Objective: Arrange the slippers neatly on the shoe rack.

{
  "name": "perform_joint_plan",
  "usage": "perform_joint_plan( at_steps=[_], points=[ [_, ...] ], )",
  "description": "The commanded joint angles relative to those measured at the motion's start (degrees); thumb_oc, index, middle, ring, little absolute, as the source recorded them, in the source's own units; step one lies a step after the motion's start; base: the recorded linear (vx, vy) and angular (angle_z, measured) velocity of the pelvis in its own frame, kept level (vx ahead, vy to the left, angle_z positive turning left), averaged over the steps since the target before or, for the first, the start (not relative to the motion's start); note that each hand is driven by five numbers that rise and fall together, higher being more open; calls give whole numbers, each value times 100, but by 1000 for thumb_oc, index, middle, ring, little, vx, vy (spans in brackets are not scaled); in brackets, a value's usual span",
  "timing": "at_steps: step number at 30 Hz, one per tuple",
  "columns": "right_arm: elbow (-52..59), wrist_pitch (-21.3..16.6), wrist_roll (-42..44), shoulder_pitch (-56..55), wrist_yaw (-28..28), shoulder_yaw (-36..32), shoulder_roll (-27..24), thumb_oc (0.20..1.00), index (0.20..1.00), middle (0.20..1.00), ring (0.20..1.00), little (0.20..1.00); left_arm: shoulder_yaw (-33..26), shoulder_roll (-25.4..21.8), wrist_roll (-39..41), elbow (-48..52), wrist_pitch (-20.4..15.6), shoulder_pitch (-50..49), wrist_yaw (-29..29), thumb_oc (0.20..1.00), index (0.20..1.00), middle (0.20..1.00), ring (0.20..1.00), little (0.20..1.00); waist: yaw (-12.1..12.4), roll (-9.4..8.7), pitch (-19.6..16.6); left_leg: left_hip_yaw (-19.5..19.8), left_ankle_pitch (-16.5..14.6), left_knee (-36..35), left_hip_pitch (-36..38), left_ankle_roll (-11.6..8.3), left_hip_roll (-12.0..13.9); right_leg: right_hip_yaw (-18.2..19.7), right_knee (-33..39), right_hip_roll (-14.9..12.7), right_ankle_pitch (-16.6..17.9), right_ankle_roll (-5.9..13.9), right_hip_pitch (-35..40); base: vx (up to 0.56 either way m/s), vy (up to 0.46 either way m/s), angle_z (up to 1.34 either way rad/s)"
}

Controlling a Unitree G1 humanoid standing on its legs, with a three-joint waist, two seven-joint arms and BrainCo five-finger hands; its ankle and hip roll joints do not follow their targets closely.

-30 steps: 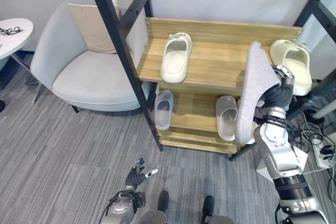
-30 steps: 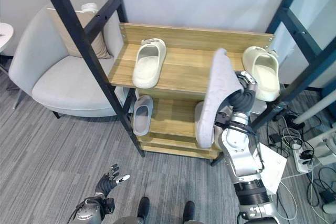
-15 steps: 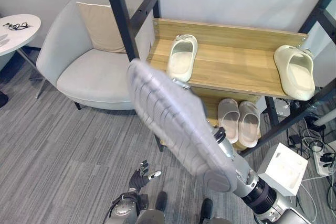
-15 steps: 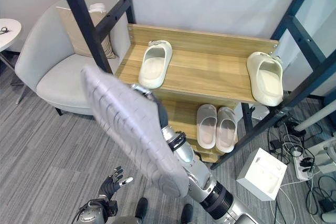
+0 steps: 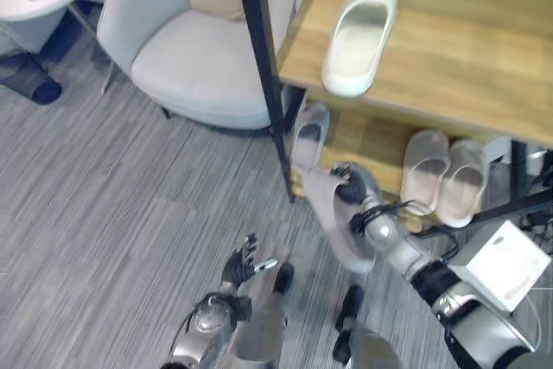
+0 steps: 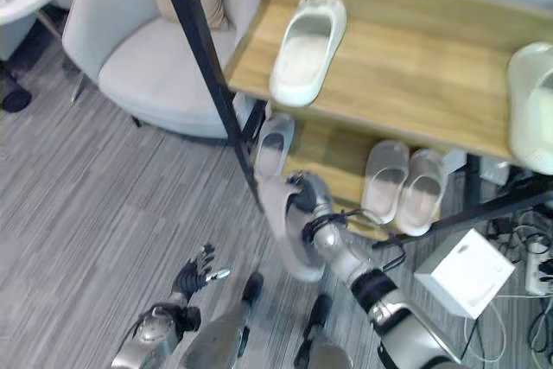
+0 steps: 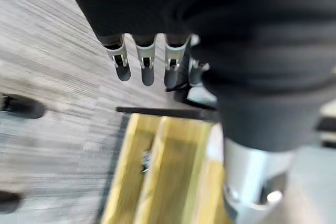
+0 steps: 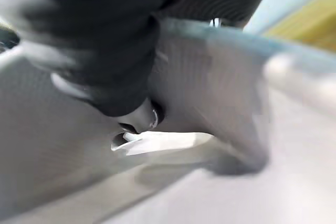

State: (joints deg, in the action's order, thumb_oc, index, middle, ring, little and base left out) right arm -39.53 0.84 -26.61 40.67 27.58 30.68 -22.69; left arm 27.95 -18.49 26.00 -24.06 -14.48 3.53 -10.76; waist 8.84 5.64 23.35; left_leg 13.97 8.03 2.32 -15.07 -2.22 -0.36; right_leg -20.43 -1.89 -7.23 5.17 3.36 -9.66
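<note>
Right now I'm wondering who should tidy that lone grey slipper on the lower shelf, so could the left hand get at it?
Probably not yet. The left hand hangs open low over the floor, and the rack's black post stands before the lone grey slipper. The right hand, nearer, grips another grey slipper.

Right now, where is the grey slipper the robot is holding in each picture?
Left eye view: grey slipper low centre, in the right hand.
Right eye view: low centre.
Right wrist view: the grey surface past the hand.
Shared landmark: black rack post.
</note>
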Motion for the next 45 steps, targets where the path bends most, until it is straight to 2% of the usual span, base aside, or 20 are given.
perform_joint_plan(
  at_steps=[1, 2, 3, 6, 11, 16, 31, 37, 38, 39, 45],
  points=[
    [508, 291, -613, 615, 740, -32, -278, 200, 200, 200, 200, 200, 22, -103, 74, 226, -426, 206, 39, 1000, 1000, 1000, 1000, 1000, 57, -186, -28, 116, -1324, 530, 130, 369, -367, 112, -1080, -253, -1750, -85, 76, -35, 5, 1],
    [496, 287, -609, 629, 745, -29, -279, 200, 200, 200, 200, 200, 20, -101, 76, 226, -425, 215, 39, 1000, 1000, 1000, 1000, 1000, 65, -190, -46, 108, -1340, 570, 80, 370, -374, 123, -1118, -261, -1764, -85, 24, -50, 8, 0],
    [-135, 438, -626, 1217, 994, -5, -739, 200, 200, 200, 200, 200, 218, -170, 94, 341, -464, 314, 107, 1000, 1000, 1000, 1000, 1000, 58, -125, 50, 100, -1400, 910, -292, 341, -445, 195, -1390, -319, -1858, -112, -296, -24, 15, -4],
    [-766, 519, -556, 1651, 1210, 124, -1132, 200, 200, 200, 200, 200, 403, -214, 111, 441, -495, 422, 127, 1000, 1000, 1000, 1000, 1000, 68, -90, 111, 98, -1520, 1293, -688, 303, -491, 281, -1802, -382, -2005, -132, -699, -10, 5, 8],
    [-1925, 539, -114, 2111, 1556, 126, -1595, 200, 200, 200, 200, 200, 638, -249, 169, 615, -519, 508, 146, 1000, 1000, 1000, 1000, 1000, 113, -52, 213, 169, -1695, 1764, -1189, 267, -600, 263, -2403, -512, -2263, -138, -1184, 18, 6, 10],
    [-2672, 464, 297, 2329, 1671, 66, -1867, 200, 200, 200, 200, 200, 769, -313, 155, 672, -509, 469, 176, 1000, 1000, 1000, 1000, 1000, 210, -14, 295, 325, -1689, 1760, -1313, 246, -659, 131, -2539, -580, -2385, -141, -1286, 26, -26, 17],
    [-2876, 514, 298, 2685, 1688, 355, -1997, 200, 200, 200, 200, 200, 905, -346, 175, 694, -515, 543, 227, 1000, 1000, 1000, 1000, 1000, 510, 121, 448, 717, -1531, 1426, -1209, 240, -718, -298, -2391, -640, -2445, -101, -1095, 25, -23, 14],
    [-3301, 626, 393, 2935, 1428, 428, -2149, 200, 200, 200, 200, 200, 955, -409, 255, 806, -487, 492, 304, 1000, 1000, 1000, 1000, 1000, 662, 124, 506, 830, -1500, 1228, -1074, 227, -695, -361, -2330, -631, -2493, -75, -982, 51, -27, 16],
    [-3468, 617, 495, 2988, 1332, 390, -2152, 953, 953, 953, 953, 953, 969, -421, 269, 827, -478, 496, 311, 1000, 1000, 1000, 1000, 1000, 690, 130, 533, 837, -1497, 1224, -1072, 223, -695, -381, -2322, -634, -2490, -73, -971, 0, 0, 0],
    [-3551, 621, 577, 3017, 1227, 375, -2182, 1000, 1000, 1000, 1000, 1000, 984, -435, 260, 844, -466, 493, 324, 1000, 1000, 1000, 1000, 1000, 726, 127, 546, 844, -1509, 1220, -1061, 224, -693, -384, -2321, -633, -2498, -70, -965, 0, 0, 0],
    [-3816, 490, 1082, 3110, 1006, 190, -2272, 1000, 1000, 1000, 1000, 1000, 957, -531, 229, 859, -404, 507, 407, 1000, 1000, 1000, 1000, 1000, 800, 111, 561, 847, -1494, 1159, -1036, 231, -683, -424, -2254, -624, -2458, -68, -926, 5, 2, 1]
  ],
)
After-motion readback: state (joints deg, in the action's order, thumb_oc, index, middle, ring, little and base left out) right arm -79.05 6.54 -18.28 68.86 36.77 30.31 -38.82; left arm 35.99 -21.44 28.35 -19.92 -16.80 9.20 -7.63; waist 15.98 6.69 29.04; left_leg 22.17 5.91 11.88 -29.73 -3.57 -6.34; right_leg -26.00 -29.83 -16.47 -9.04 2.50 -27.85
